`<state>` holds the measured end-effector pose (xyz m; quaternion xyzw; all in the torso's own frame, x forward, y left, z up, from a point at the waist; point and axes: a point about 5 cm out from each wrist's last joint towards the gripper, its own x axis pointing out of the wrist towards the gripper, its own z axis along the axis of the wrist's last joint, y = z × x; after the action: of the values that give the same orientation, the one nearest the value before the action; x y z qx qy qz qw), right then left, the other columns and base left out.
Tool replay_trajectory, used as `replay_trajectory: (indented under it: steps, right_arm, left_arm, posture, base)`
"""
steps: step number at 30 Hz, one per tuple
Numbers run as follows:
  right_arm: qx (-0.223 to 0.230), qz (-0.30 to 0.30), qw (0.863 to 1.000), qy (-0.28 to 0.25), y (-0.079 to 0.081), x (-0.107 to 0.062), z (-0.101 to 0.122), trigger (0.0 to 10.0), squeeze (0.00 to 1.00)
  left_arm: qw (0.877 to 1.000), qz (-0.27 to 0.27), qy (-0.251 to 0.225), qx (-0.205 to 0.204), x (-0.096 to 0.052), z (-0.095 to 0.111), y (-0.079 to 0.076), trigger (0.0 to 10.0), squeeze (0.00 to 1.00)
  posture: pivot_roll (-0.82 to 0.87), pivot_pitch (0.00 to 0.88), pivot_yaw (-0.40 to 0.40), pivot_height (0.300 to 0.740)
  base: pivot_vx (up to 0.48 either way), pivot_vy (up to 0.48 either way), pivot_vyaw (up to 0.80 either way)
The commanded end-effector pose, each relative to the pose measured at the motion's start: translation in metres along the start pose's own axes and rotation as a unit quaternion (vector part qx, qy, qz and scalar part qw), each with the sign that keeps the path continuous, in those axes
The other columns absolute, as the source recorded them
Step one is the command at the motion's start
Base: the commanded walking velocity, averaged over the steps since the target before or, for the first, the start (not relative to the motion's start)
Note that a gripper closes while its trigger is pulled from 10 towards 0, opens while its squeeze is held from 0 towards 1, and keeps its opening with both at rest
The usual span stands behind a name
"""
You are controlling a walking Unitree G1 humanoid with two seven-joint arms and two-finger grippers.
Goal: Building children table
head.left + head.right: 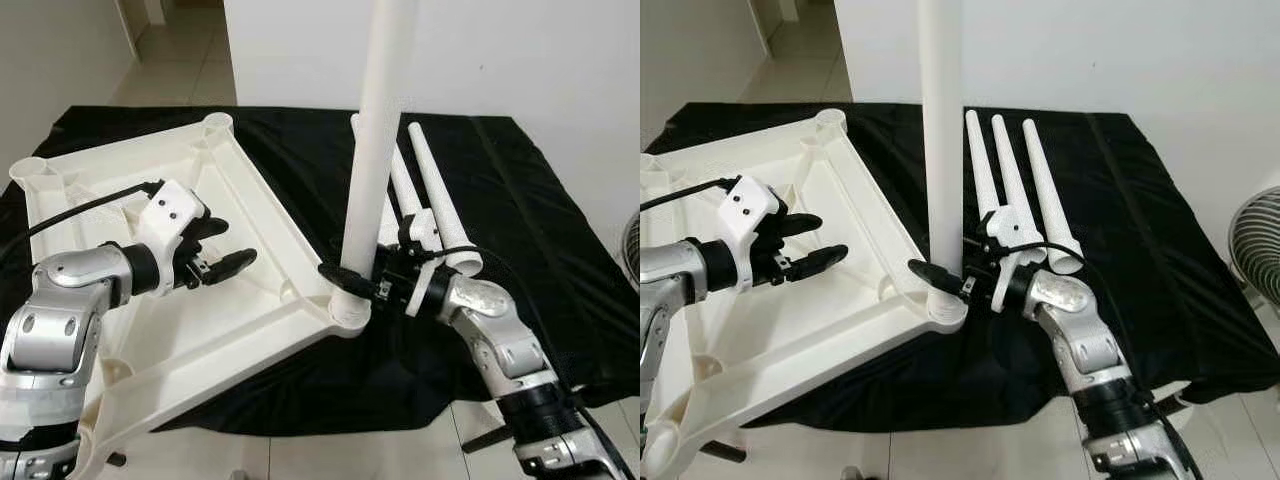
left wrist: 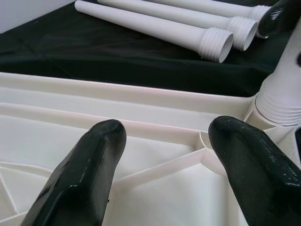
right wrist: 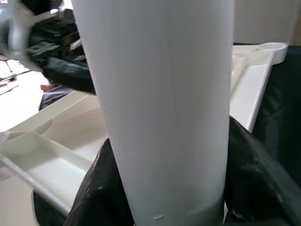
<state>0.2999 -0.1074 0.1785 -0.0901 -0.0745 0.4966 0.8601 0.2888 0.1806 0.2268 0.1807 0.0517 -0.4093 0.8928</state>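
Standing upright in the upturned tabletop's [image 1: 240, 215] near corner socket, the leg [image 1: 375, 160] is pinched by our right gripper [image 1: 352, 283], likely to seat it; our left gripper [image 1: 222, 248] hovers spread above the tabletop, perhaps steadying.

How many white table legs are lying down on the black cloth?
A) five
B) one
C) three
C: three loose legs lie side by side on the black cloth, while a fourth leg stands upright in the tabletop's corner socket, gripped by the right tool.
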Motion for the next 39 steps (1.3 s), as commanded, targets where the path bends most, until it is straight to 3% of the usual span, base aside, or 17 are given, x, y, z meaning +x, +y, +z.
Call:
replay_trajectory:
  steps: [1, 3, 12, 21, 23, 27, 31, 35, 39]
  right_arm:
    - [0.039, -0.07, 0.987, 0.137, 0.002, -0.019, -0.058, 10.0, 0.0]
    - [0.044, -0.101, 0.986, 0.123, 0.003, -0.017, -0.058, 10.0, 0.0]
    - [0.055, -0.14, 0.984, 0.093, 0.02, -0.027, -0.063, 10.0, 0.0]
    - [0.051, -0.179, 0.98, 0.07, 0.018, -0.035, -0.058, 10.0, 0.0]
    - [0.032, -0.213, 0.976, 0.043, 0.013, -0.041, -0.049, 10.0, 0.0]
    - [0.027, -0.222, 0.974, 0.02, 0.013, -0.041, -0.041, 10.0, 0.0]
    - [0.023, -0.182, 0.983, -0.032, 0.014, -0.023, -0.015, 10.0, 0.0]
    - [0.004, -0.182, 0.981, -0.066, 0.011, -0.013, 0.006, 10.0, 0.0]
    - [-0.012, -0.166, 0.984, -0.068, 0.015, -0.01, 0.011, 10.0, 0.0]
  left_arm:
    - [0.999, 0.052, 0.006, 0.0, 0.0, -0.001, 0.006, 10.0, 0.0]
    - [0.999, 0.052, 0.005, -0.001, 0.0, -0.001, 0.006, 10.0, 0.0]
    - [0.999, 0.049, 0.006, -0.001, -0.001, -0.002, 0.006, 10.0, 0.0]
    - [0.999, 0.046, 0.008, -0.002, 0.0, -0.004, 0.007, 10.0, 0.0]
    - [0.999, 0.046, 0.01, -0.003, 0.001, -0.005, 0.006, 10.0, 0.0]
    - [0.999, 0.046, 0.011, -0.004, 0.001, -0.007, 0.006, 10.0, 0.0]
    - [0.999, 0.045, 0.011, -0.008, 0.003, -0.007, 0.005, 10.0, 0.0]
    - [0.999, 0.044, 0.009, -0.009, 0.005, -0.006, 0.004, 10.0, 0.0]
    - [0.999, 0.044, 0.008, -0.01, 0.005, -0.006, 0.004, 10.0, 0.0]
  posture:
    - [0.05, 0.134, 0.032, 0.74]
    - [0.05, 0.134, 0.032, 0.74]
    - [0.05, 0.132, 0.032, 0.74]
    - [0.04, 0.125, 0.032, 0.74]
    - [0.04, 0.122, 0.029, 0.74]
    - [0.04, 0.122, 0.029, 0.74]
    - [0.04, 0.116, 0.036, 0.74]
    - [0.04, 0.116, 0.036, 0.74]
    - [0.04, 0.115, 0.032, 0.74]
  base:
    - [0.0, 0.0, 0.0]
    - [0.0, 0.0, 0.0]
    - [0.0, 0.0, 0.0]
    - [0.0, 0.0, 0.0]
    - [0.0, 0.0, 0.0]
    - [0.0, 0.0, 0.0]
    - [0.0, 0.0, 0.0]
    - [0.0, 0.0, 0.0]
    - [0.0, 0.0, 0.0]
